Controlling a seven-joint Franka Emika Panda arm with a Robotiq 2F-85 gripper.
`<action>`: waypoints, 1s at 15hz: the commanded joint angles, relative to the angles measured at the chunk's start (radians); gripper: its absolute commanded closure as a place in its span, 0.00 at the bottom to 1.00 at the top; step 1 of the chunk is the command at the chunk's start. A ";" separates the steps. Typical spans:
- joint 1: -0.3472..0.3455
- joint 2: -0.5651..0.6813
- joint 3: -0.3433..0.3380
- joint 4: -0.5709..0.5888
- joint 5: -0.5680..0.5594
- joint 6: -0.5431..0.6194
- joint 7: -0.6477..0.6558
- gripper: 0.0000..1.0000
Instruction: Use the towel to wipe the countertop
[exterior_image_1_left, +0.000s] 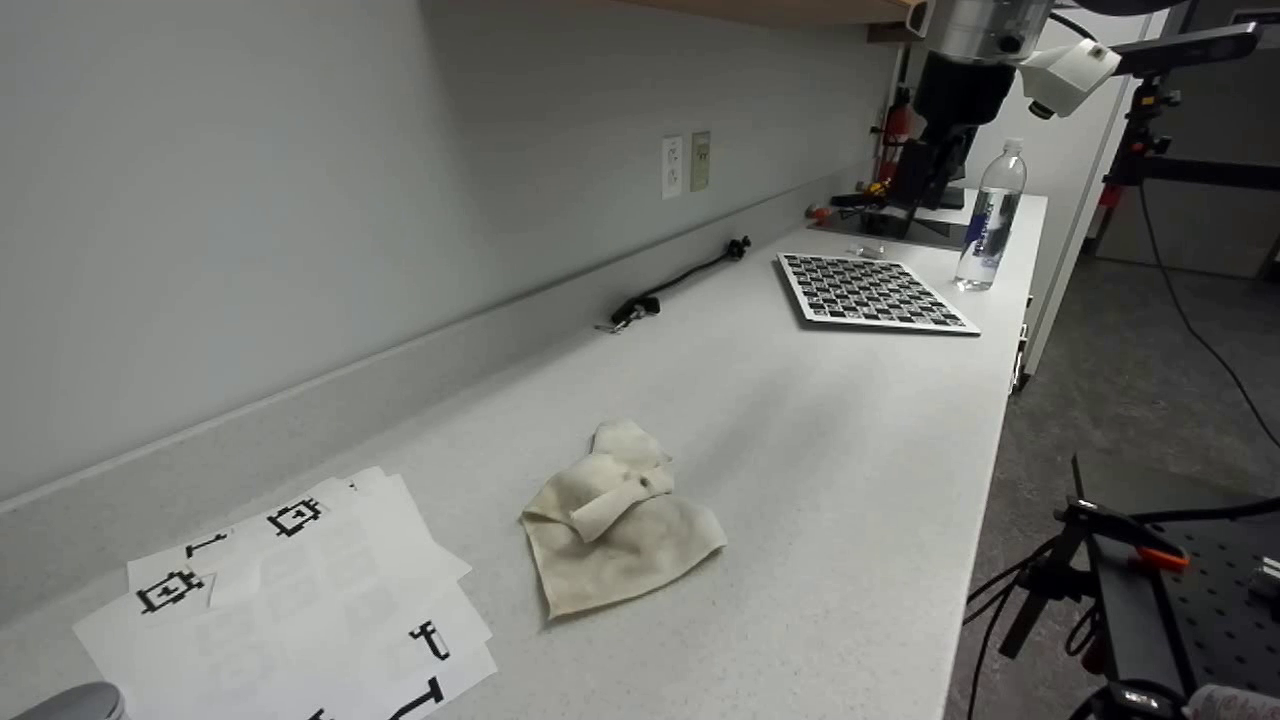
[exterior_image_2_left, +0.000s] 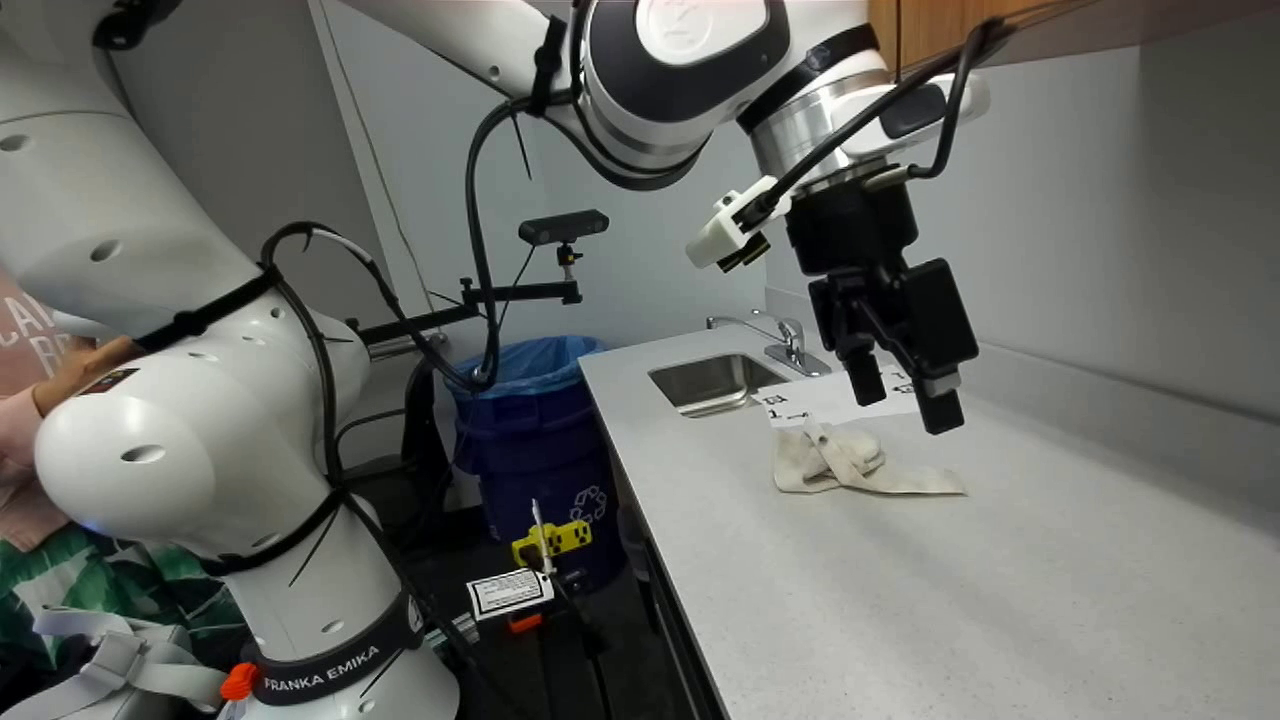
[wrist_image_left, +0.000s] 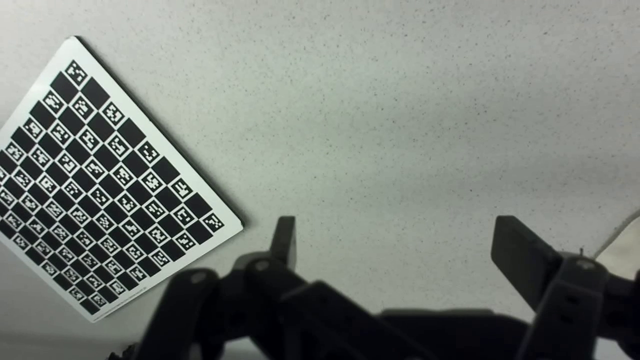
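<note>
The cream towel (exterior_image_1_left: 625, 550) lies in a soft heap on the countertop (exterior_image_1_left: 820, 450). A strip of it folds over the top, and I think that raised bit is a good place to pinch. The gripper (wrist_image_left: 395, 230) hangs in the air above the countertop, not touching the towel, with its jaws wide apart and nothing between them. I guess they stand that way so they can go around a fold of cloth. In the wrist view, the towel peeks in at three o'clock, so the gripper probably needs to go that way.

Now make the towel the middle of a clock. In an exterior view, paper sheets (exterior_image_1_left: 300, 600) with black marks lie at nine, near it but not touching. Maybe they are there as marks to look at; a wide wipe could push them. A black-and-white checkered board (exterior_image_1_left: 880, 290) lies between one and two, with an upright plastic water bottle (exterior_image_1_left: 990, 220) just beside it. A black cord (exterior_image_1_left: 690, 273) rests near the back wall (exterior_image_1_left: 560, 200), just past twelve.

The countertop is smooth, pale and full of tiny specks. In an exterior view, the sink (exterior_image_2_left: 715, 383) is at ten, its faucet (exterior_image_2_left: 790, 342) at eleven, and a blue recycling bin (exterior_image_2_left: 530, 440) at nine. A person (exterior_image_2_left: 25, 370) in a pink top is farther out at nine, partly hidden by the robot arm (exterior_image_2_left: 250, 400).
</note>
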 joint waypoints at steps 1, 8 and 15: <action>0.013 0.000 -0.012 0.002 -0.005 -0.004 0.003 0.00; 0.069 0.074 0.053 0.151 0.036 -0.094 0.049 0.00; 0.196 0.243 0.171 0.500 0.017 -0.323 0.169 0.00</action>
